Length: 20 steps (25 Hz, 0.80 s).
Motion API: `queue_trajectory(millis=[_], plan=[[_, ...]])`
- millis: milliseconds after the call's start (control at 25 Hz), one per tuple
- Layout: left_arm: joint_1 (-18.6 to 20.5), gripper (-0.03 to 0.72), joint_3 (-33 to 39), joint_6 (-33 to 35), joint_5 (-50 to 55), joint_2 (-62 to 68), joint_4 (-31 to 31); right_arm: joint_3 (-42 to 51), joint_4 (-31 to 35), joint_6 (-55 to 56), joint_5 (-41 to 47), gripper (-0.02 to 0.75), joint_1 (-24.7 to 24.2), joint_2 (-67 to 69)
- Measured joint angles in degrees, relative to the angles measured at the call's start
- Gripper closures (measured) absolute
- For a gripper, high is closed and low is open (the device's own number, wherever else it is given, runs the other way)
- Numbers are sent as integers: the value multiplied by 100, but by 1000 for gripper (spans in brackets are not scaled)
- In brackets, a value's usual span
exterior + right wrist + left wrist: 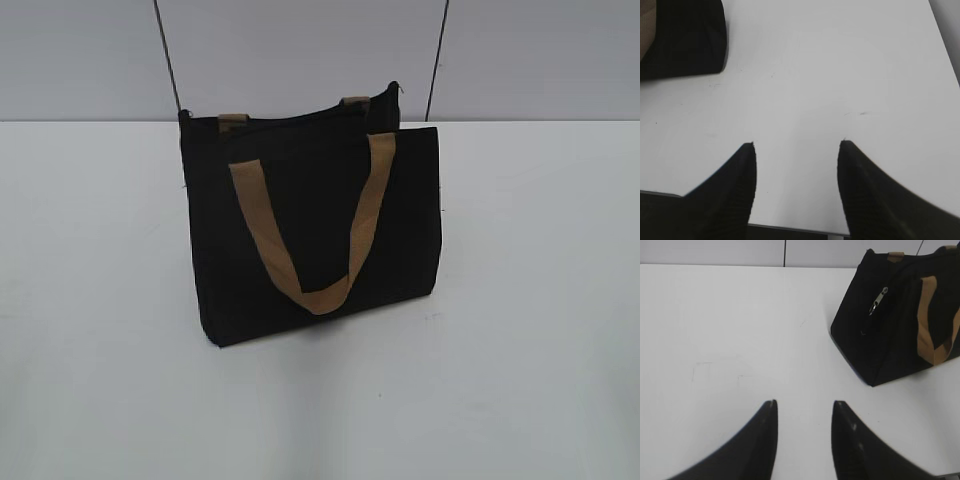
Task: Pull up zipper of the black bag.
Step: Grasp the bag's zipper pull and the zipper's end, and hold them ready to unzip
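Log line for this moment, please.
left gripper: open, off bag | right gripper: open, over table | bag: upright, untouched | zipper pull: hangs on end panel

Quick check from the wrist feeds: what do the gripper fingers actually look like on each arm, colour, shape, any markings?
Both look alike. The left gripper has two black fingers, broad at the base and curving to narrow tips, with a matte finish. The right gripper has the same black, pointed fingers, with a faint ribbed texture. No cables or labels show; the arms themselves are out of view.
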Motion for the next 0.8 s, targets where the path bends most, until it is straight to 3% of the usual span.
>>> queue_trajectory(millis=[800], plan=[[0, 411, 0, 0, 0, 0, 0, 0, 0, 0, 0, 328, 0, 0]])
